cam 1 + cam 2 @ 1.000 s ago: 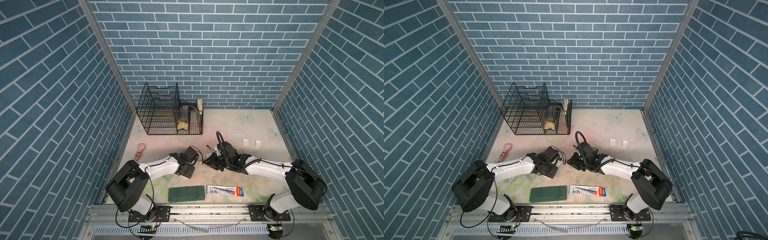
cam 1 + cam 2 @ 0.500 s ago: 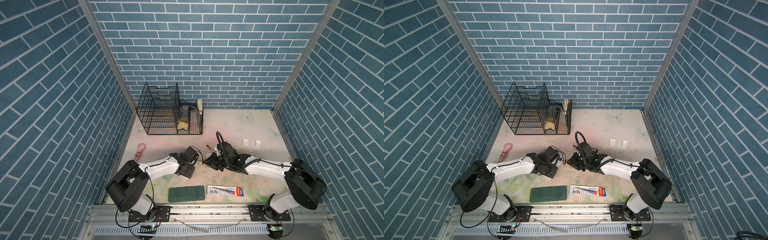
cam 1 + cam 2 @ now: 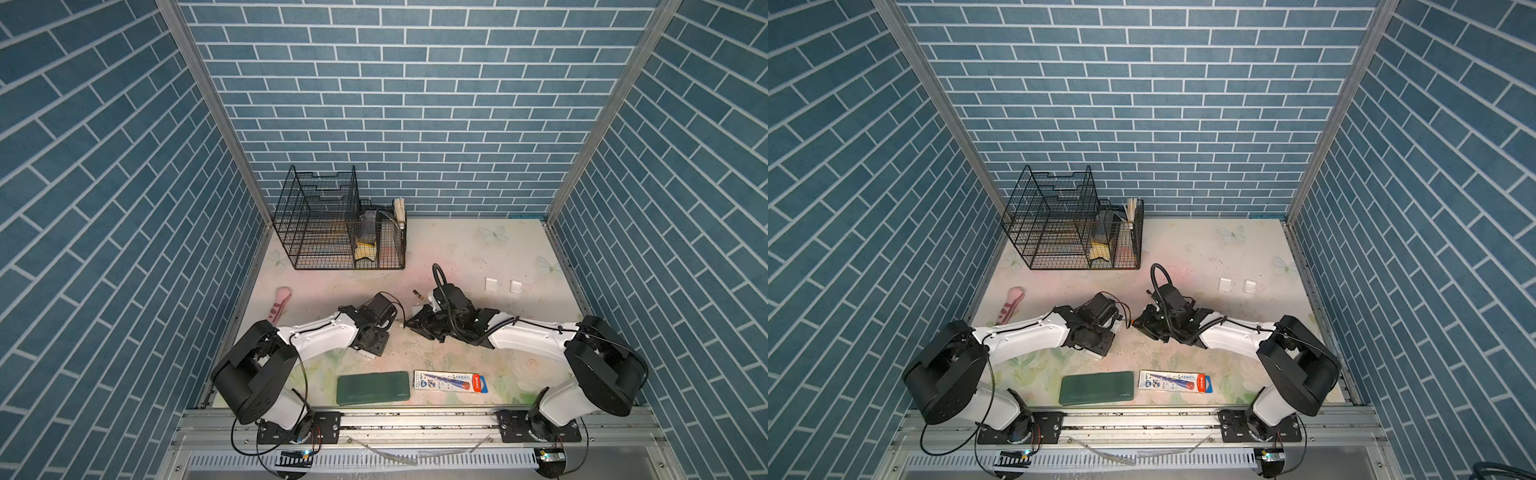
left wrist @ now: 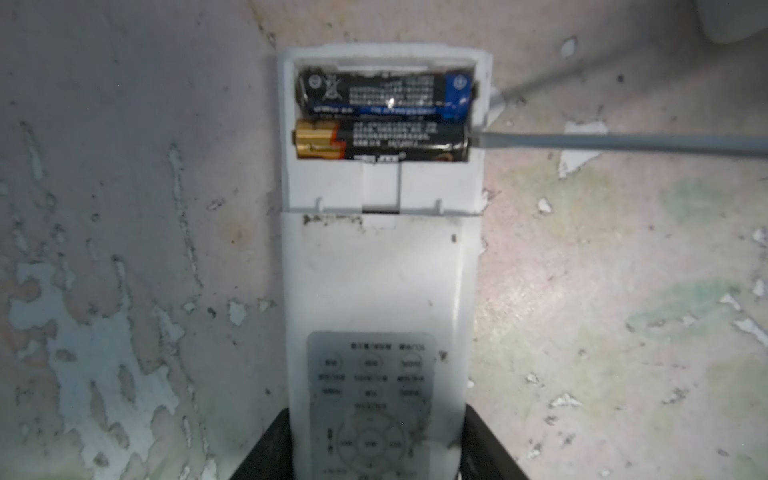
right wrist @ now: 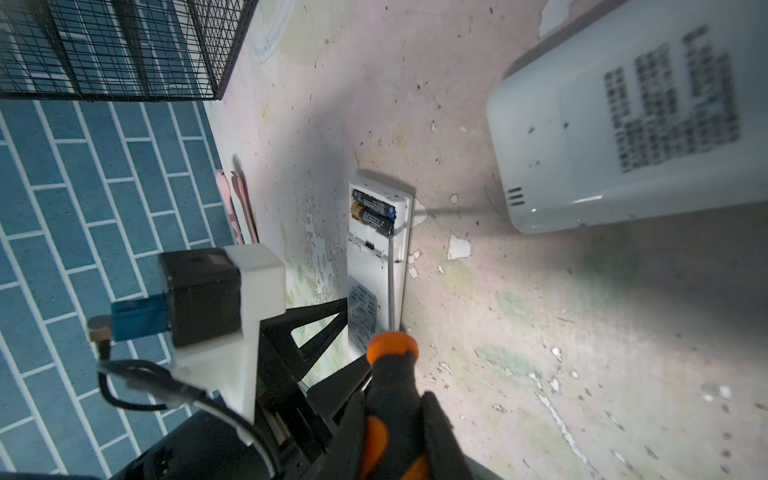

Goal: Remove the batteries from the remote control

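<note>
The white remote control (image 4: pixel 376 270) lies on the table with its battery bay uncovered. Two batteries sit side by side in the bay: a black-and-blue one (image 4: pixel 386 95) and a black one with a gold end (image 4: pixel 382 139). My left gripper (image 4: pixel 376 449) is shut on the remote's button end, one black finger (image 4: pixel 266 453) on each side. My right gripper (image 5: pixel 392 428) is shut on the orange-and-black screwdriver handle (image 5: pixel 392 374). Its grey shaft (image 4: pixel 623 143) reaches the end of the gold-ended battery. In both top views the two grippers (image 3: pixel 384 328) (image 3: pixel 417 322) meet at mid-table.
A black wire rack (image 3: pixel 332 224) stands at the back left. A green case (image 3: pixel 372 387) and a blister pack (image 3: pixel 451 381) lie near the front edge. A pink tool (image 3: pixel 280 303) lies left, and two white squares (image 3: pixel 491 284) lie right. A white box (image 5: pixel 623 124) lies close beside the remote.
</note>
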Controlling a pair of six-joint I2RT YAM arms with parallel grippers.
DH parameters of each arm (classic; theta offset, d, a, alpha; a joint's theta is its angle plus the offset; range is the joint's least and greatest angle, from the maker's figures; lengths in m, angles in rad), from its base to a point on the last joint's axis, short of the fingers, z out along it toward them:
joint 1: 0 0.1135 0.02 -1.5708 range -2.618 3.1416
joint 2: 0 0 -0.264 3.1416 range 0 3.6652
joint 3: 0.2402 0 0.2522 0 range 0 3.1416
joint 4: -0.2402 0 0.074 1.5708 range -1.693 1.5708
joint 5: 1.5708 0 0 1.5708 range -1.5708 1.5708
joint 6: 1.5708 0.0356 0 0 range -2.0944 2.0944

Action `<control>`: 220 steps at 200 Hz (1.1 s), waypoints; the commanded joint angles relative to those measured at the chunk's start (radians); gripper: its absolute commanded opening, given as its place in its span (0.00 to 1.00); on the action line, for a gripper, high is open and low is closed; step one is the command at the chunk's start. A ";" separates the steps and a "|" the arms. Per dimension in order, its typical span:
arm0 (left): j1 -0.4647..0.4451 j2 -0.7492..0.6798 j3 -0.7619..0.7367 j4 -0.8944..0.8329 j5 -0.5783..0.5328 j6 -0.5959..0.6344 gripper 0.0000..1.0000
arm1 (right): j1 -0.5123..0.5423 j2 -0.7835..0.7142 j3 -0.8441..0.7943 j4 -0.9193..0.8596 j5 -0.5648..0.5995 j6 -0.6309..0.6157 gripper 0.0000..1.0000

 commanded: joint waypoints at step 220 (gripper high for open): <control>-0.011 0.021 0.000 -0.016 0.024 0.036 0.35 | 0.006 0.020 -0.026 0.270 -0.095 0.062 0.00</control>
